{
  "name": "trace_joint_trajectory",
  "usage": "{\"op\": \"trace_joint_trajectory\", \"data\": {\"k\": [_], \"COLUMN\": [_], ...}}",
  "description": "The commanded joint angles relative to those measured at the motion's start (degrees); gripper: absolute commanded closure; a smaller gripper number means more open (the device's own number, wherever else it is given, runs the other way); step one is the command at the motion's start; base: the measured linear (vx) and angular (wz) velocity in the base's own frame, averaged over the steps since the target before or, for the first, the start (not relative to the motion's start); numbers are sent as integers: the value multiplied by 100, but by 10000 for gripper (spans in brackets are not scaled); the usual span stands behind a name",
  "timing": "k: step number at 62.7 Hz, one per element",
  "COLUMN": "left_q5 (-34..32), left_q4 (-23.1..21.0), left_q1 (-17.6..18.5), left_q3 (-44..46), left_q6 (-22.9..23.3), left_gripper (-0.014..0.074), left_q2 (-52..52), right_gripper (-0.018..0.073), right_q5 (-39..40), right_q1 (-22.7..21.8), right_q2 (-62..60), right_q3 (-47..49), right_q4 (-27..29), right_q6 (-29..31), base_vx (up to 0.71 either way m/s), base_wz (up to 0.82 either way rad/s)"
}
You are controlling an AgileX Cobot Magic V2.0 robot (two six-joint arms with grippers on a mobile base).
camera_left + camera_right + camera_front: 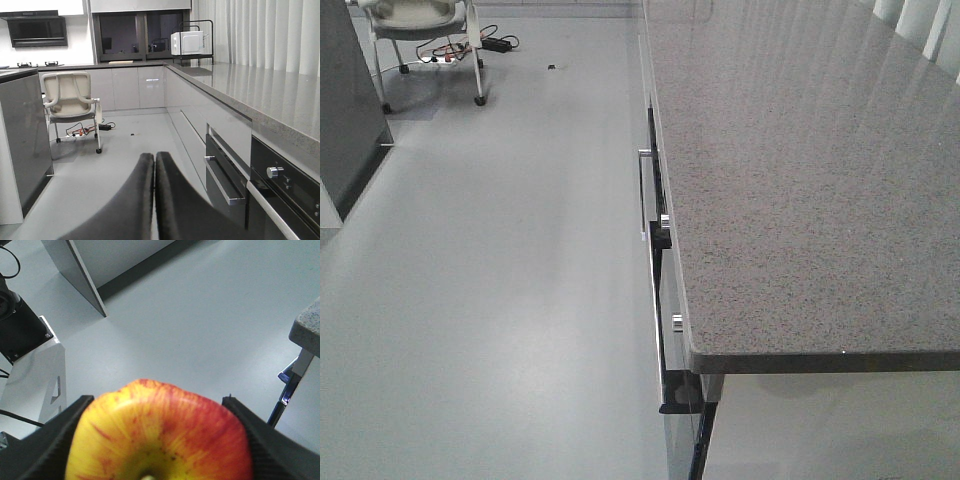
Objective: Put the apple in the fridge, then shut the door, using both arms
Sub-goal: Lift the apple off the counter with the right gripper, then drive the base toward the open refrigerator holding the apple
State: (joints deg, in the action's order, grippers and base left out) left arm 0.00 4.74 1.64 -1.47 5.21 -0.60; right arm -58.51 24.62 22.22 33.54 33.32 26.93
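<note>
The apple (160,435), red with yellow streaks, fills the bottom of the right wrist view, stem end toward the camera. My right gripper (157,402) is shut on it, with a black finger pressed against each side, above the pale grey floor. In the left wrist view my left gripper (154,157) is shut, its two black fingers pressed together with nothing between them, pointing down the kitchen aisle. Neither gripper shows in the front view. The fridge and its door are out of view.
A speckled grey countertop (800,180) runs along the right, with drawer and oven handles (645,190) sticking out below its edge. A dark grey counter side panel (25,145) stands on the left. A wheeled chair (70,100) and floor cables (82,131) lie ahead.
</note>
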Motion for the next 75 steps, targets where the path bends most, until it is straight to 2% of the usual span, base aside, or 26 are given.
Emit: {"op": "trace_joint_trajectory", "data": {"k": [1,48,75], "left_q5": [-441,-441,-441], "left_q4": [-40,-40,-40], "left_q1": [15,15,15], "left_q3": [-159,-159,-159], "left_q6": [21,21,21], "left_gripper": [603,603,603], "left_q2": [-93,-93,-93], "right_gripper": [239,239,239], "right_q5": [330,243,237], "right_q1": [14,6,6], "right_q2": [38,38,38], "right_q3": [157,157,157], "right_q4": [232,245,253], "right_q6": [0,0,0], "base_vx": [0,-1,1], "base_wz": [0,9,29]}}
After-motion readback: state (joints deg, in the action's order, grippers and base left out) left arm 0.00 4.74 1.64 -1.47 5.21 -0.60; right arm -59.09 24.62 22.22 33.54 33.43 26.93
